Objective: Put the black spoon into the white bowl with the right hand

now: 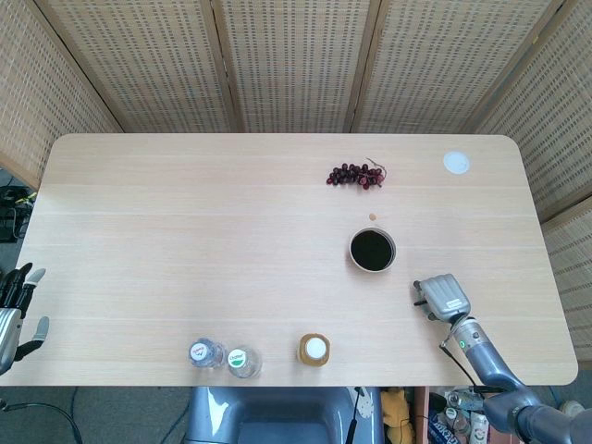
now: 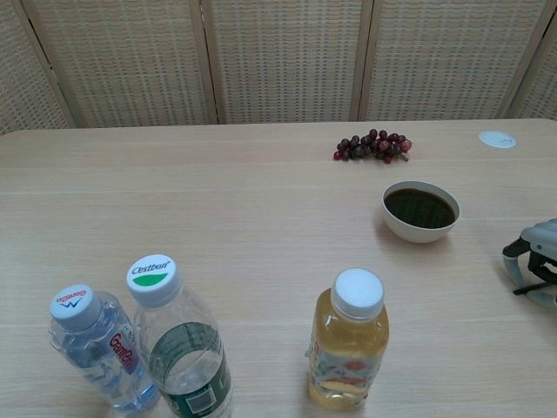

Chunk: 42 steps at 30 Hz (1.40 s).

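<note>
Light wood-grain surface with rounded corners fills most of the head view. Woven rattan screen panels stand behind it and at both sides.

Right robot hand: grey, resting low at the right near part of the surface, fingers curled downward, well apart from the bowl on its near-right side. In the chest view a thin black bar sticks out from under the fingers (it looks like the black spoon, though only this short piece shows). Cannot tell whether the fingers actually grip it or merely cover it.

Left robot hand: off the left near edge of the surface, fingers spread, holding nothing.

Three bottles stand upright along the near edge:
- clear water bottle with a green-and-white cap, the tallest in the chest view;
- amber juice bottle with a white cap, off to its right;
- small clear bottle with a red label, just beside the first on its left.

White round bowl: right of centre, with a dark inside.

Bunch of dark red grapes: beyond the bowl, apart from it.

Small flat white disc: near the far right corner.

Tiny brown speck: between grapes and bowl.
</note>
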Each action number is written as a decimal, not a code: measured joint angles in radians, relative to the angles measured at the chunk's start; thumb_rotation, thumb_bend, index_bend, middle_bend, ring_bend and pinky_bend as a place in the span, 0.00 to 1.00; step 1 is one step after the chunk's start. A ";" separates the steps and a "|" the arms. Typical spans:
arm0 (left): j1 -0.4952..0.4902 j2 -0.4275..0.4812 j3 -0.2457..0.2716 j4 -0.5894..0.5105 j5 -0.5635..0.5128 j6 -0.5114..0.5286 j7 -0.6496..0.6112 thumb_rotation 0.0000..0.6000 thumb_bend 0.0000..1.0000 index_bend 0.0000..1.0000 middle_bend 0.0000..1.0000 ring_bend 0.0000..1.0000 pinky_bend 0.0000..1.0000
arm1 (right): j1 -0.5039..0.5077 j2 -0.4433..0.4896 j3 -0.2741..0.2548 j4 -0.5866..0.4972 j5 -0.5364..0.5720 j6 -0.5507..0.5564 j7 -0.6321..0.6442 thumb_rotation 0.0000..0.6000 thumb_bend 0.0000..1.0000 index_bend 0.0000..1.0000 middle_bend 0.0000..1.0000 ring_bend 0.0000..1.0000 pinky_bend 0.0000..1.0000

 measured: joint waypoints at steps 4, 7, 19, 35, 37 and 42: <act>0.001 0.000 0.000 0.002 -0.001 0.000 -0.003 1.00 0.48 0.03 0.00 0.00 0.00 | 0.001 -0.003 0.001 0.002 -0.001 -0.003 -0.001 1.00 0.52 0.56 0.93 0.96 1.00; 0.002 -0.001 0.001 0.006 -0.002 0.000 -0.004 1.00 0.48 0.03 0.00 0.00 0.00 | 0.001 -0.005 0.001 0.003 0.000 -0.006 -0.001 1.00 0.54 0.57 0.94 0.96 1.00; 0.002 -0.004 0.001 0.012 -0.003 -0.004 -0.010 1.00 0.48 0.03 0.00 0.00 0.00 | -0.002 -0.014 0.003 0.016 0.003 -0.011 0.006 1.00 0.65 0.65 0.95 0.97 1.00; 0.002 -0.004 0.000 0.012 -0.005 -0.004 -0.011 1.00 0.48 0.03 0.00 0.00 0.00 | -0.009 0.007 0.025 -0.015 0.006 0.012 0.085 1.00 0.76 0.73 0.96 0.98 1.00; 0.002 -0.004 0.000 0.013 -0.004 -0.004 -0.012 1.00 0.48 0.03 0.00 0.00 0.00 | -0.007 0.014 0.028 -0.023 0.007 0.012 0.088 1.00 0.77 0.74 0.96 0.98 1.00; 0.002 -0.005 0.000 0.015 -0.005 -0.003 -0.014 1.00 0.48 0.03 0.00 0.00 0.00 | -0.006 0.019 0.031 -0.037 0.010 0.009 0.098 1.00 0.77 0.75 0.96 0.98 1.00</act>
